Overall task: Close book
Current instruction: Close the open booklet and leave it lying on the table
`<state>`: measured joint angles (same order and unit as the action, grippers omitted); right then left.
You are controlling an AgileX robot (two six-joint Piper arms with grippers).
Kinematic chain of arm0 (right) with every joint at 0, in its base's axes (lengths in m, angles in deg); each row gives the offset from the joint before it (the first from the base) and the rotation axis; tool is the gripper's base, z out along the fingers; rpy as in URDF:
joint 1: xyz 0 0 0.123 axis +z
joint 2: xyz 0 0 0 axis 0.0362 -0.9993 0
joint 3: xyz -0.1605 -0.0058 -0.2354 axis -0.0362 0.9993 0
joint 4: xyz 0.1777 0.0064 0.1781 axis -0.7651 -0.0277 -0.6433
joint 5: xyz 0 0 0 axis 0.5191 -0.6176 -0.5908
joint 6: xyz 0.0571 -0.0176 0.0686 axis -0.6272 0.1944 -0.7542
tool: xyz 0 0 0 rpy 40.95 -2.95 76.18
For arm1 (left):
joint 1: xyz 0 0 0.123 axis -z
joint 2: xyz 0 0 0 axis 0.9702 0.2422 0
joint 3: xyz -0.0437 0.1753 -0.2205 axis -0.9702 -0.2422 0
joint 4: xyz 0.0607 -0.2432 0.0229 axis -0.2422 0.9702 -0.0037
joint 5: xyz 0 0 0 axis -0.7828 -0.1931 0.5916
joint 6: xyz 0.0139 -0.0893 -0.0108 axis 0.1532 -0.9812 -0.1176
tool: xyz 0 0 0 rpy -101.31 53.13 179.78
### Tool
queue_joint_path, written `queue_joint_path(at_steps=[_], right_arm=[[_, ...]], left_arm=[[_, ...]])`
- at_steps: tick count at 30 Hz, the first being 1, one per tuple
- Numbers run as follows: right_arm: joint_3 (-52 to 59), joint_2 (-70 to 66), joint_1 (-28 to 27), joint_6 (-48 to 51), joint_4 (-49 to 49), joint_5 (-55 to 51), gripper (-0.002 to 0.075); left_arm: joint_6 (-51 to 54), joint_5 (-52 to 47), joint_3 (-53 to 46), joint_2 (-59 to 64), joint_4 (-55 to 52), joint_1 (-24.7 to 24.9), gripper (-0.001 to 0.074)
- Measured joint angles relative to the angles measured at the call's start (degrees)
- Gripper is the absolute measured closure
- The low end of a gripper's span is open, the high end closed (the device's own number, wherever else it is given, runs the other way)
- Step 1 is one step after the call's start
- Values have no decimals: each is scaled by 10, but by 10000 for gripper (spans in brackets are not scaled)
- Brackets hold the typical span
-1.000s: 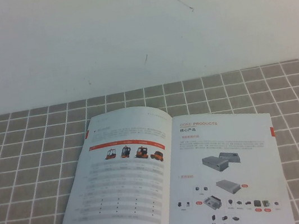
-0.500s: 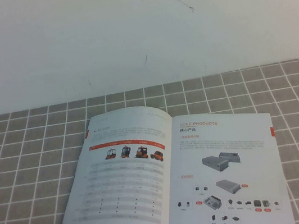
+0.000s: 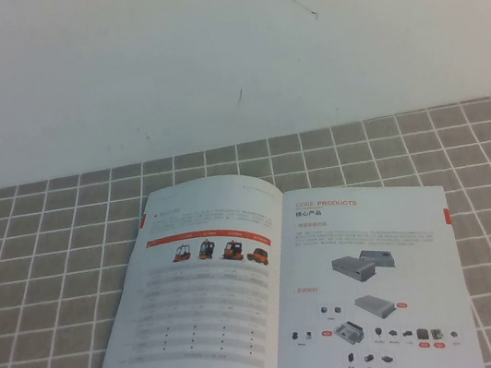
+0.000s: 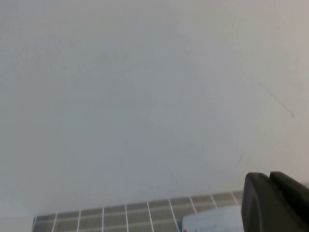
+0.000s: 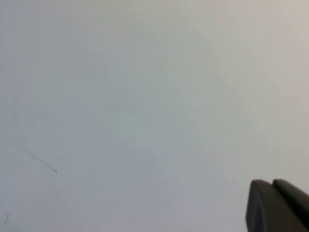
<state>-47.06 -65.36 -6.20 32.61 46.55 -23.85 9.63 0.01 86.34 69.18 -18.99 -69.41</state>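
Observation:
A thin book (image 3: 284,280) lies open and flat on the grey checked tablecloth (image 3: 45,272), reaching the near edge of the high view. Its left page shows a table with orange vehicles, its right page grey product photos. Neither arm appears in the high view. In the left wrist view my left gripper (image 4: 269,178) is raised and aimed at the white wall, its two black fingers pressed together with nothing between them; a corner of the book (image 4: 212,222) shows beside it. My right gripper (image 5: 273,184) is likewise shut and empty, with only the wall behind it.
A white wall (image 3: 224,47) with a few thin dark marks rises behind the table. The checked cloth (image 4: 120,217) runs to the wall's foot and surrounds the book on its left, right and far sides.

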Motion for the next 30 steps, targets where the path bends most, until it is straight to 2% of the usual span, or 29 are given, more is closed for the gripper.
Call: queue_joint_path(at_steps=[8,17,26,30], right_arm=[[-93,-130,0,24,-27,-146,729],[-223,-359,0,294,-229,-330,729],[-250,-583,0,445,-337,-316,729],[-250,-656,32,477,-369,-299,729]], left_arm=[[60,-185,117,182,23,0,738],[68,-193,126,379,107,0,738],[111,-193,188,552,158,0,738],[138,-190,225,599,165,0,738]])
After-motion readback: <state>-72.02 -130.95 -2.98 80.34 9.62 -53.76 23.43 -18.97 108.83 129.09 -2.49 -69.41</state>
